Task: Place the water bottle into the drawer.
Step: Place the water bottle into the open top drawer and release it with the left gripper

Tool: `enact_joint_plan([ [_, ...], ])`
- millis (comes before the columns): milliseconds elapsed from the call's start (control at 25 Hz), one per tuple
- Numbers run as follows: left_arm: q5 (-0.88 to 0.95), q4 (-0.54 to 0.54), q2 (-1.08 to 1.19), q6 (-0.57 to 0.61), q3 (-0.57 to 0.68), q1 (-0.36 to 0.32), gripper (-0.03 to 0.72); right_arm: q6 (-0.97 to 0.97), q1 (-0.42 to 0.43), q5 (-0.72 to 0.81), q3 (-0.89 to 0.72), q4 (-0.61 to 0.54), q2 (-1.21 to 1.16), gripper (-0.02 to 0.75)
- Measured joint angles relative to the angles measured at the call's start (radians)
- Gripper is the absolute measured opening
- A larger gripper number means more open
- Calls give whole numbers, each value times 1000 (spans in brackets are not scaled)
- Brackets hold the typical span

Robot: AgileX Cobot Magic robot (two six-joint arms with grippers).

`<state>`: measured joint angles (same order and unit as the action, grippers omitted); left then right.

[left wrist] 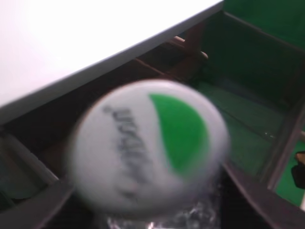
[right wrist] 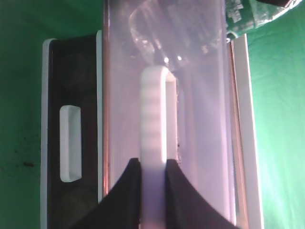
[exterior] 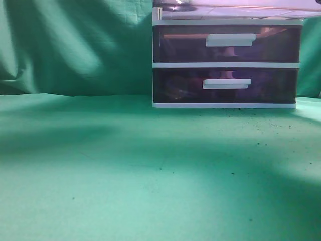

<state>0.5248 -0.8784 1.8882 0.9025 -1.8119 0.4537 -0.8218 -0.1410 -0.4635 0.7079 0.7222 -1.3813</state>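
The water bottle (left wrist: 147,148) fills the left wrist view as a blurred white cap with a green patch, with clear plastic below it. It hangs over the open inside of the drawer (left wrist: 281,143). The left gripper's fingers show on both sides of the bottle, which sits between them. In the right wrist view my right gripper (right wrist: 154,164) is shut on the white handle (right wrist: 155,109) of the translucent purple drawer (right wrist: 200,119), which is pulled out. In the exterior view only the drawer's lower edge (exterior: 241,11) shows at the top. Neither gripper shows there.
Two darker drawers (exterior: 225,45) (exterior: 225,85) with white handles sit shut in the white-framed unit (exterior: 225,105) at the back right. Green cloth (exterior: 125,175) covers the table and backdrop. The unit's white top (left wrist: 71,43) lies beside the bottle.
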Motion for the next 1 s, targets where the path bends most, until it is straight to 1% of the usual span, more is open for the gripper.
enact_joint_plan([
  [80, -13, -50, 9, 16, 0, 0, 531, 4, 0, 0, 0, 0, 0, 104],
  [120, -18, -93, 12, 46, 0, 0, 581, 6, 0, 2, 0, 0, 0, 104],
  [160, -22, -150, 19, 92, 0, 0, 611, 6, 0, 2, 0, 0, 0, 104],
  [240, -34, -277, 31, 206, 0, 2, 604, 12, 0, 2, 0, 0, 0, 104],
  [400, -61, -631, 84, 482, 0, 10, 604, 14, 0, 4, 0, 2, 0, 104],
  [480, -64, -773, 115, 610, -5, 30, 604, 15, 0, 4, 0, 2, 0, 104],
  [520, -64, -811, 132, 652, -15, 40, 604, 15, 0, 4, 0, 2, 0, 104],
  [640, -60, -862, 202, 742, -88, 89, 604, 25, 0, 6, 0, 2, 0, 104],
  [720, -60, -868, 261, 791, -163, 126, 604, 44, 0, 6, 0, 4, 0, 104],
  [840, -54, -869, 349, 884, -309, 177, 604, 76, -1, 8, 0, 12, 0, 104],
  [920, -50, -869, 396, 924, -401, 193, 604, 84, -1, 10, 0, 14, 0, 104],
  [1000, -56, -869, 418, 937, -463, 195, 604, 90, -1, 15, 0, 16, 0, 104],
])
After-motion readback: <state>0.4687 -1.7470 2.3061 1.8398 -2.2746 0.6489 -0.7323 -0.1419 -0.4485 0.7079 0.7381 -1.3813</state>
